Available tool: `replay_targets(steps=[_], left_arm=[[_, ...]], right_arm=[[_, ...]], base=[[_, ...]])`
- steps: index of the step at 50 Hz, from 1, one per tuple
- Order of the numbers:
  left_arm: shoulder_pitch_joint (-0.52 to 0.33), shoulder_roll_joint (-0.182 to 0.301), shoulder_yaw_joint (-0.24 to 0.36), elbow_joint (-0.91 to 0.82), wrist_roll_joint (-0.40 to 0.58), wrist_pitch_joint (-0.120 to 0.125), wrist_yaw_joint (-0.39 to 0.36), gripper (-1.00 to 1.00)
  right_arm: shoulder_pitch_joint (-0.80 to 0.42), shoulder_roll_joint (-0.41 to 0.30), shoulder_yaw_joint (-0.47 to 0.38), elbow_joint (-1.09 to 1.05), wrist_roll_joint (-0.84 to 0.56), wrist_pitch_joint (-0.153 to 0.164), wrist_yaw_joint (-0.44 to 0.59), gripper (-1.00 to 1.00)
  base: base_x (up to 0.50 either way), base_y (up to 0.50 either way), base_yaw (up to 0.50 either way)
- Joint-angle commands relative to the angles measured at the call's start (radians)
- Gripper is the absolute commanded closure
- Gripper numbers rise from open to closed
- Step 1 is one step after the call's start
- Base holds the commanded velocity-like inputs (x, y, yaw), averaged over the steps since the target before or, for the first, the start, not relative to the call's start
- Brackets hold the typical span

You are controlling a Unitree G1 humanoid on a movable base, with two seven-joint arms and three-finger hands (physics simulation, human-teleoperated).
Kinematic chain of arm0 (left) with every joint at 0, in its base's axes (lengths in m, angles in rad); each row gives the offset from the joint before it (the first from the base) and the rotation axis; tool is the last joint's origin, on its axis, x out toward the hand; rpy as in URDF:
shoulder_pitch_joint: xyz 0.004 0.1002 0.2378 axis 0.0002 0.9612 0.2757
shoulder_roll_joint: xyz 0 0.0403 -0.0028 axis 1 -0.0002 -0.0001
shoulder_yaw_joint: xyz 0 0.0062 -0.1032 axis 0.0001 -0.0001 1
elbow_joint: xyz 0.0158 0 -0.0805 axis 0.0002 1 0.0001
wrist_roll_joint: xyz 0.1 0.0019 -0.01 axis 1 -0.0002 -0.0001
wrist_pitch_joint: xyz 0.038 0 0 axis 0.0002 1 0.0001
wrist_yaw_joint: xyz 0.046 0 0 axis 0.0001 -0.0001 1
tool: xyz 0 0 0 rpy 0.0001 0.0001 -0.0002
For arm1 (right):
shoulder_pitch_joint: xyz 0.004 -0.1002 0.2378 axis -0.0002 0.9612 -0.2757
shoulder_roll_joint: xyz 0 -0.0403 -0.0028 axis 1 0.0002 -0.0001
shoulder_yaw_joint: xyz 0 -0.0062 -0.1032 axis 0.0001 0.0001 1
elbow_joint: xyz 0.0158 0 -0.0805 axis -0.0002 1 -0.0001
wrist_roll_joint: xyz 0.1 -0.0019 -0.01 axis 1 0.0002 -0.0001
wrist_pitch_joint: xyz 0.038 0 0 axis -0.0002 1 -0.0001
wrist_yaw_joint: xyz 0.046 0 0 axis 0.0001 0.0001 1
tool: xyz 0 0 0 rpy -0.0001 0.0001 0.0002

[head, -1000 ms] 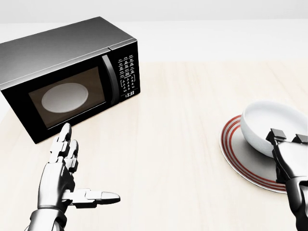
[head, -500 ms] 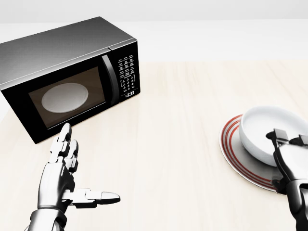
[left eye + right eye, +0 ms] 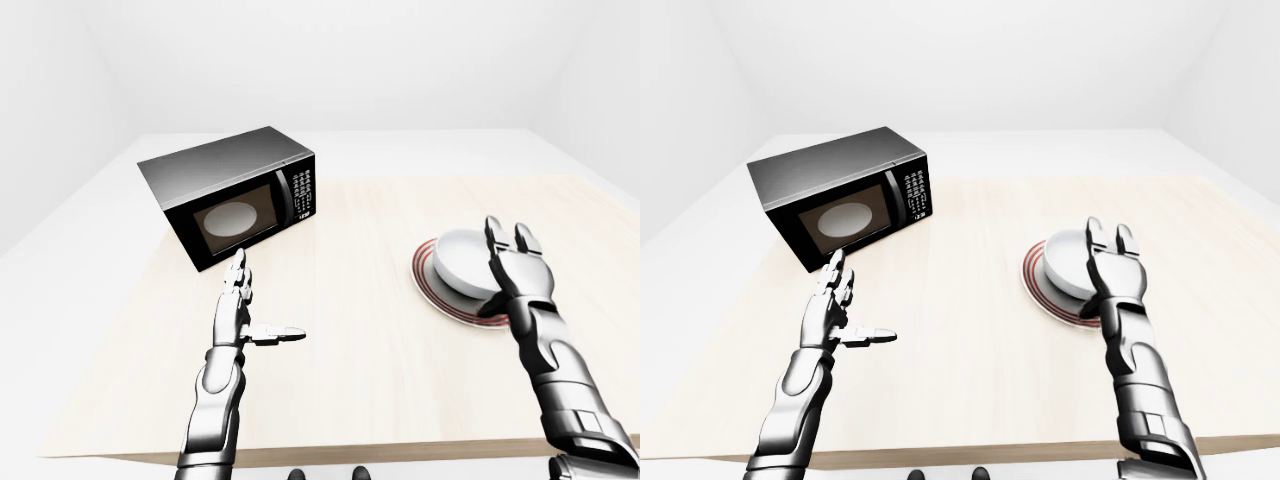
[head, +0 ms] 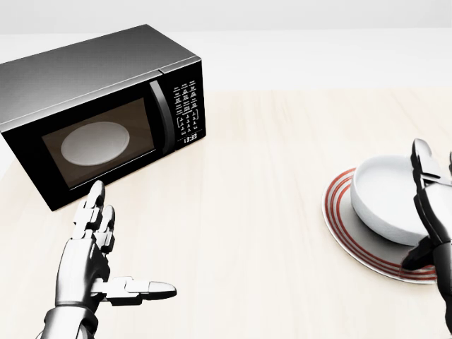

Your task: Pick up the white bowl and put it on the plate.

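Note:
The white bowl (image 4: 387, 196) rests on the red-ringed plate (image 4: 340, 219) at the right of the head view. My right hand (image 4: 429, 185) is open, its fingers stretched upward beside the bowl's right rim and off it; it also shows in the left-eye view (image 3: 514, 262). My left hand (image 4: 95, 253) is open and empty at the lower left, palm down with the thumb pointing right, below the microwave.
A black microwave (image 4: 99, 106) with its door shut stands at the upper left of the light wooden table (image 4: 261, 176). The table's near edge shows in the left-eye view (image 3: 330, 450).
My right hand has opened and its fingers have lifted off the bowl's rim. The bowl has settled flat on the plate. The left hand has not moved.

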Motion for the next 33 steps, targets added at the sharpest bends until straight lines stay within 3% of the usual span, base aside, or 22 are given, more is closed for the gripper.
replay_targets(steps=[1,12,33], left_arm=[[0.000,0.000,0.000,0.000,0.000,0.000,0.000,-1.00],[0.000,0.000,0.000,0.000,0.000,0.000,0.000,-1.00],[0.000,0.000,0.000,0.000,0.000,0.000,0.000,-1.00]], right_arm=[[0.045,0.004,-0.131,-0.469,0.039,0.072,0.307,-1.00],[-0.003,-0.013,-0.193,-0.717,0.077,0.150,0.496,-1.00],[-0.044,-0.052,-0.249,-0.969,0.149,0.150,0.659,-1.00]], base=[[0.00,0.00,0.00],[0.00,0.00,0.00],[0.00,0.00,0.00]])
